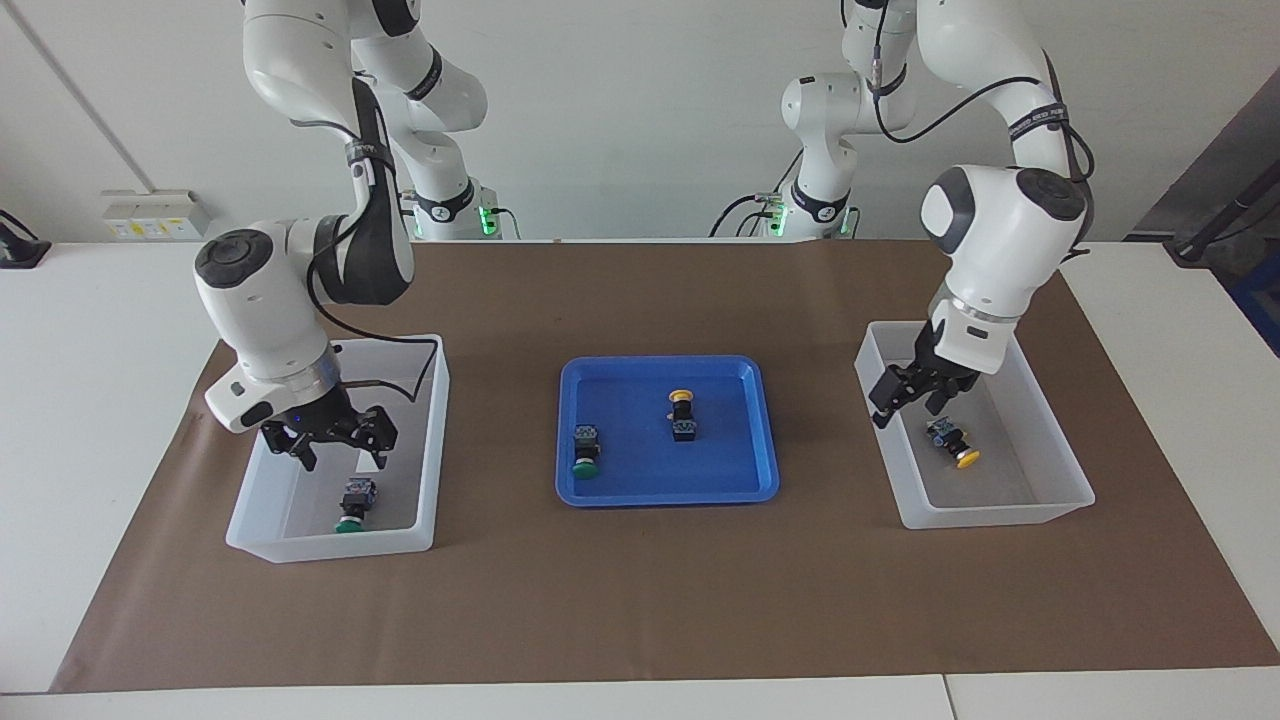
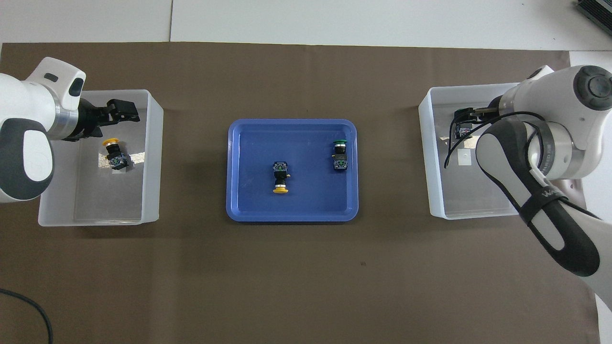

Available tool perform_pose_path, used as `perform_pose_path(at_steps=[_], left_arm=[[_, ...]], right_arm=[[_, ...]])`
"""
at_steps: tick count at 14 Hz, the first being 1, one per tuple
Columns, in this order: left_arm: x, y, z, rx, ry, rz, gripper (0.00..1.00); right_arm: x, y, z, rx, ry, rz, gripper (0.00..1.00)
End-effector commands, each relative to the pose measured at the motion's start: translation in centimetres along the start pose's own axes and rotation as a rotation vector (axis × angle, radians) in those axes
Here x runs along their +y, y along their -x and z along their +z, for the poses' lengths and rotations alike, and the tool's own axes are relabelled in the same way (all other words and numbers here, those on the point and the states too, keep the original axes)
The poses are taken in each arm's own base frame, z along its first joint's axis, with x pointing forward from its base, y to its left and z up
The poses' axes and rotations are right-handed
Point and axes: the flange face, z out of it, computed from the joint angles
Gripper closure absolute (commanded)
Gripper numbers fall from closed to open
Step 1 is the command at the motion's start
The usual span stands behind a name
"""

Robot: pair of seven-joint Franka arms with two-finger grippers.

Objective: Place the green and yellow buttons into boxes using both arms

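Facing view: I would lift both arms clear before crossing to the blue tray [image 1: 760,430]. Right gripper [image 1: 330,438] fingers spread, empty, over a green button [image 1: 353,505] in its box [image 1: 430,440]. Left gripper [image 1: 912,395] likewise, above a yellow button [image 1: 955,445].

Overhead view: one yellow button [image 2: 280,177] and one green button [image 2: 340,154] remain in the tray

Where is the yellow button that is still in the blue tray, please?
The yellow button lies in the blue tray, nearer the robots than the green button beside it.
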Motion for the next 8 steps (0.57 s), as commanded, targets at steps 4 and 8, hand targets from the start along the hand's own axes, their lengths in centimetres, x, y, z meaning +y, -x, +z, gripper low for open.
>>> perform_pose_path(at_steps=[4, 8], left_arm=[[9.9, 6.2, 3.3, 0.030, 0.065, 0.015, 0.00], [15.9, 11.0, 10.0, 0.007, 0.025, 0.160, 0.00]], right_arm=[[-11.9, 1.0, -1.3, 0.047, -0.037, 0.155, 0.00], [-19.3, 1.4, 0.5, 0.040, -0.065, 0.239, 0.00]])
